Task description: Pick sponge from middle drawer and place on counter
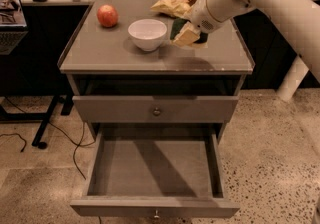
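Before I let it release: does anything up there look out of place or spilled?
Nothing spilled or damaged. The pincer holds the sponge tilted over the counter, right of the bowl; the middle drawer hangs open below.

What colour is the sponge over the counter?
Dark green with a pale yellowish layer; the sponge sits in the gripper beside the white bowl, camera view.

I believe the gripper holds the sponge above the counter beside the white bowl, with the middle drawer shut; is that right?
Not quite: the camera view shows the middle drawer pulled open and empty. The gripper does hold the sponge above the counter beside the white bowl.
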